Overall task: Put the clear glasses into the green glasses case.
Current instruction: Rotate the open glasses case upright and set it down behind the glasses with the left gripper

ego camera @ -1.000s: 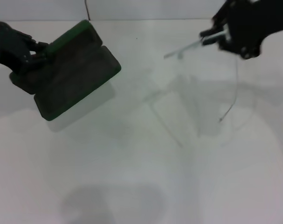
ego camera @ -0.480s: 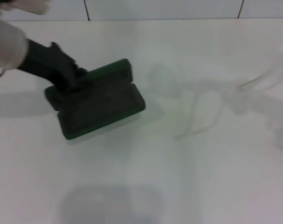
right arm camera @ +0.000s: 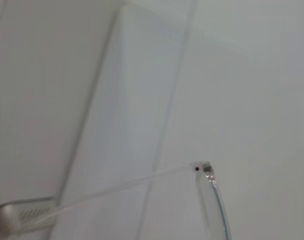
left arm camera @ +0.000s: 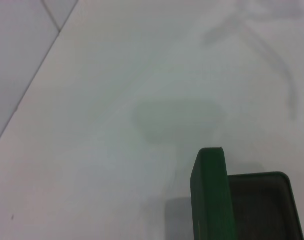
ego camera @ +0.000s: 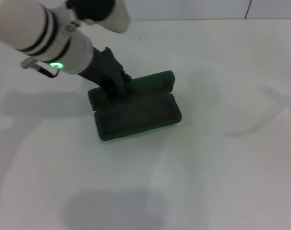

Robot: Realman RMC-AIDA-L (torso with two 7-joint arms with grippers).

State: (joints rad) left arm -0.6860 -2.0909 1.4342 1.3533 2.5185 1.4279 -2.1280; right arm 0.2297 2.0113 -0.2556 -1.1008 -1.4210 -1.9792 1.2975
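You'll see the case (ego camera: 135, 108) has travelled from the table's far left toward the middle, and it is now held open above the surface; the left gripper (ego camera: 117, 86) has come with it, its white forearm now reaching in from the upper left; the right arm and the glasses (right arm camera: 209, 200) have left the head view.

Left arm (ego camera: 44, 28): white cylindrical housing w/ black ring bands; green indicator light lit near wrist; small metal loop at side; black wrist section leading to black left gripper (ego camera: 117, 88).
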